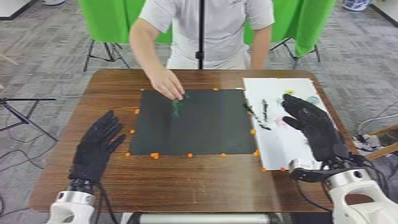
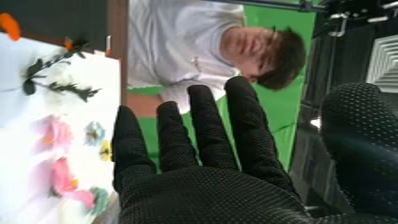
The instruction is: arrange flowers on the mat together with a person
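Right wrist view: your right hand [image 2: 209, 192] is open, fingers straight, near the pink flowers [image 2: 62, 176] on the white sheet [image 2: 18, 165]. I'd pinch one gently, then lay it on the dark mat [image 1: 200, 127], clear of the person's hand [image 1: 166, 84].

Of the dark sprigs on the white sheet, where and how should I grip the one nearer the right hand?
I'd pinch its thinner near end, robot hand coming down from the right: that sprig lies lengthwise away from the robot, leaves bunch at its far end, and the other sprig crowds its left.
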Robot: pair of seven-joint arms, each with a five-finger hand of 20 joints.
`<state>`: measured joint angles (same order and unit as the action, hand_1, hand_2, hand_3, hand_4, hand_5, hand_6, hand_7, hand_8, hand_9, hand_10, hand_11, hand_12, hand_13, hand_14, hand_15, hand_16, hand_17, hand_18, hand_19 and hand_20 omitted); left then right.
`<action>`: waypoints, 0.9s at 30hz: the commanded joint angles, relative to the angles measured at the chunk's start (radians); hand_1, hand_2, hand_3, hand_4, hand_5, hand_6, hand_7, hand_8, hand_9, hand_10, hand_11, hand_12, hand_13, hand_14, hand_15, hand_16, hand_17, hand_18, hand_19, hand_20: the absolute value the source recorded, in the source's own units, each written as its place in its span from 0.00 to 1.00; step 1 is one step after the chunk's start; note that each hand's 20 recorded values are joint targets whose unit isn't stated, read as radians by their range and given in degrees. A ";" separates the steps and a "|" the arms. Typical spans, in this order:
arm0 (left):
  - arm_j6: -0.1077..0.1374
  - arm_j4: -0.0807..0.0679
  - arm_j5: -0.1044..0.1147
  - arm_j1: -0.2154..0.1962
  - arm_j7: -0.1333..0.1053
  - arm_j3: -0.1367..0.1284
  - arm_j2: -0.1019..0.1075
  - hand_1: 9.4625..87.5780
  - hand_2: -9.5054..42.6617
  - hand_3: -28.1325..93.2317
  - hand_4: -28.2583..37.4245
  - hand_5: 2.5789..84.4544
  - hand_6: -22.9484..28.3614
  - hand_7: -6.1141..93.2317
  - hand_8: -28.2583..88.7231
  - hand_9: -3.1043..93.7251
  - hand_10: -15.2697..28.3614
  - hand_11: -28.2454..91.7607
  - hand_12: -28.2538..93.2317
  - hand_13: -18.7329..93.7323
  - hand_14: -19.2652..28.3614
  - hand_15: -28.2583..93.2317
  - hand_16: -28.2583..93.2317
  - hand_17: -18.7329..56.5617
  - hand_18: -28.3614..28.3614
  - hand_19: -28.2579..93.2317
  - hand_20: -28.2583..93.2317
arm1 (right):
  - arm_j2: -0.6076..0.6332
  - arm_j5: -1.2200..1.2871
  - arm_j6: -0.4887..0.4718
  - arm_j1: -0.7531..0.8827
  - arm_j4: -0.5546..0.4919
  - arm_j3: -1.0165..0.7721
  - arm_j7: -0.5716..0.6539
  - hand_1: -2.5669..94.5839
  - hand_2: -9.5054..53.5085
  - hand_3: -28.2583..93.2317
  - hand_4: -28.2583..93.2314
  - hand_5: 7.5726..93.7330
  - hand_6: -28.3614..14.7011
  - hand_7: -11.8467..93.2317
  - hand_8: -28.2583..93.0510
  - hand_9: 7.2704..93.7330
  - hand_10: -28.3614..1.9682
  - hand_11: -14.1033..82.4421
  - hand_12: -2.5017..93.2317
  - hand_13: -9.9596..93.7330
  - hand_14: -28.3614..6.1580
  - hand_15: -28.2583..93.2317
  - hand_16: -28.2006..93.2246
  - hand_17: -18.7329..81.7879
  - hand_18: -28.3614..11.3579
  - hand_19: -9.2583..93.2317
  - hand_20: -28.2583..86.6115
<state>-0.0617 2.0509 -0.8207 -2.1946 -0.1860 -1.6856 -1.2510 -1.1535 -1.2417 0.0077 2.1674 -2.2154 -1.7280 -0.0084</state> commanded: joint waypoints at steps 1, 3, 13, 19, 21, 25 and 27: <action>-0.021 -0.008 0.007 0.020 0.012 0.010 -0.006 0.23 0.11 0.80 0.00 0.30 0.52 0.26 0.15 0.24 0.59 0.36 0.37 0.29 0.64 0.35 0.28 0.11 0.85 0.55 0.31 | -0.028 -0.007 -0.039 -0.012 0.007 -0.021 -0.018 0.16 0.30 0.92 0.02 0.33 0.59 0.24 0.16 0.31 0.54 0.21 0.20 0.30 0.52 0.22 0.49 0.19 0.26 0.37 0.39; -0.015 -0.014 0.009 0.031 0.007 0.014 0.001 0.23 0.11 0.80 0.00 0.31 0.52 0.26 0.15 0.24 0.59 0.36 0.37 0.29 0.64 0.35 0.28 0.11 0.85 0.55 0.31 | -0.039 -0.014 -0.058 -0.018 0.009 -0.027 -0.019 0.16 0.30 0.92 0.02 0.33 0.58 0.24 0.16 0.31 0.53 0.21 0.20 0.30 0.52 0.22 0.49 0.19 0.26 0.37 0.39; -0.018 -0.009 0.000 0.011 0.023 -0.004 -0.014 0.23 0.11 0.81 0.00 0.31 0.52 0.26 0.15 0.24 0.59 0.36 0.37 0.30 0.65 0.35 0.28 0.11 0.86 0.56 0.31 | 0.000 -0.018 -0.001 -0.074 0.028 0.052 0.024 0.16 0.31 0.92 0.02 0.32 0.58 0.24 0.16 0.30 0.52 0.21 0.20 0.30 0.52 0.22 0.50 0.19 0.26 0.37 0.39; -0.032 -0.013 0.004 0.011 0.022 0.006 -0.017 0.23 0.11 0.81 0.00 0.31 0.52 0.26 0.15 0.25 0.59 0.36 0.37 0.30 0.65 0.35 0.28 0.11 0.86 0.56 0.31 | 0.003 -0.015 -0.021 -0.075 0.031 0.053 0.027 0.15 0.30 0.92 0.02 0.32 0.56 0.24 0.16 0.30 0.49 0.22 0.21 0.32 0.49 0.24 0.51 0.19 0.22 0.40 0.40; -0.022 -0.010 0.006 -0.003 0.017 0.006 -0.011 0.23 0.11 0.81 0.00 0.31 0.52 0.26 0.15 0.25 0.59 0.36 0.37 0.30 0.65 0.35 0.28 0.11 0.86 0.56 0.31 | -0.001 -0.014 -0.027 -0.078 0.034 0.059 0.028 0.15 0.30 0.91 0.02 0.31 0.56 0.24 0.16 0.30 0.49 0.22 0.21 0.32 0.49 0.24 0.51 0.19 0.21 0.40 0.41; -0.031 -0.018 -0.003 0.017 0.013 0.014 -0.011 0.23 0.11 0.81 0.00 0.31 0.52 0.26 0.15 0.25 0.59 0.36 0.37 0.30 0.65 0.35 0.27 0.11 0.86 0.56 0.31 | 0.005 -0.011 -0.035 -0.055 0.024 0.036 0.027 0.15 0.30 0.91 0.02 0.31 0.56 0.24 0.16 0.30 0.48 0.22 0.22 0.32 0.48 0.25 0.51 0.19 0.21 0.41 0.41; -0.033 -0.019 -0.005 0.024 0.016 0.014 -0.002 0.23 0.11 0.81 0.00 0.31 0.52 0.26 0.15 0.25 0.59 0.36 0.37 0.30 0.65 0.35 0.27 0.11 0.86 0.56 0.31 | -0.001 -0.011 -0.034 -0.053 0.023 0.037 0.025 0.15 0.30 0.91 0.02 0.31 0.56 0.24 0.16 0.30 0.48 0.22 0.22 0.32 0.48 0.25 0.51 0.19 0.21 0.41 0.41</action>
<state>-0.0769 2.0437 -0.8162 -2.1753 -0.1750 -1.6810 -1.2570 -1.1543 -1.2458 -0.0163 2.0842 -2.1821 -1.6765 0.0186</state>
